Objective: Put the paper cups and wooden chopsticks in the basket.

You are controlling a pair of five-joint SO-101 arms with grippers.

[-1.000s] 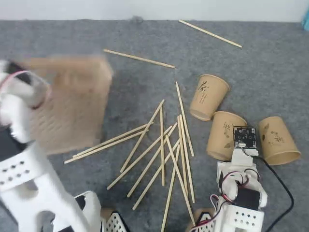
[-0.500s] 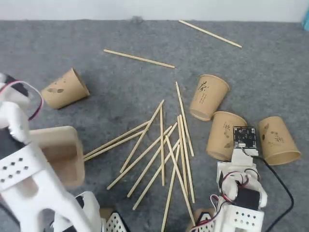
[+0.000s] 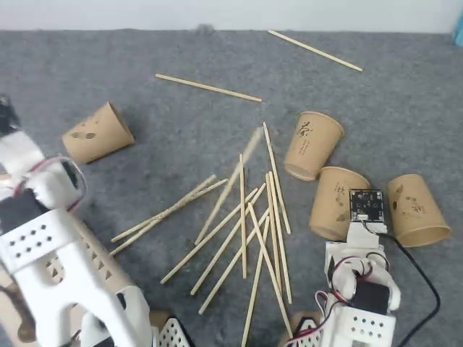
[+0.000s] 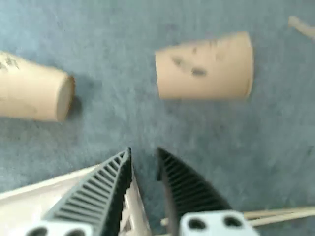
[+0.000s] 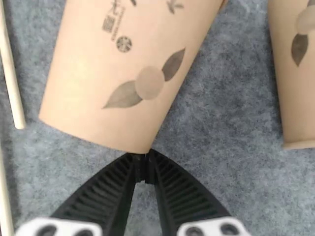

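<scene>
At the near left corner of the counter (image 3: 181,58), the basket (image 3: 100,259) now sits mostly tucked under the left arm, after swinging down from farther back within the last second. Where it was, a paper cup (image 3: 98,132) lies on its side, uncovered and left behind. The left gripper (image 4: 143,151) has its fingers drawn in to a narrow slit, and a pale edge runs in between them lower down; I take that for the basket's rim, just being let go. The sweep has disturbed the chopsticks (image 3: 246,224) in the middle of the counter: a pair on the left (image 3: 166,212) has slid round a little, and one stick (image 3: 249,148) is blurred, moving as I watch.

The right gripper (image 5: 145,164) has not stirred. Its fingers are closed tip to tip with nothing between them, right against the edge of a fallen cup (image 5: 128,73). The other three cups (image 3: 336,202) lie on their sides to the right as before.

By my reckoning nothing is loaded yet, and the basket ends up well apart from that cluster, so the cups there face a long carry
</scene>
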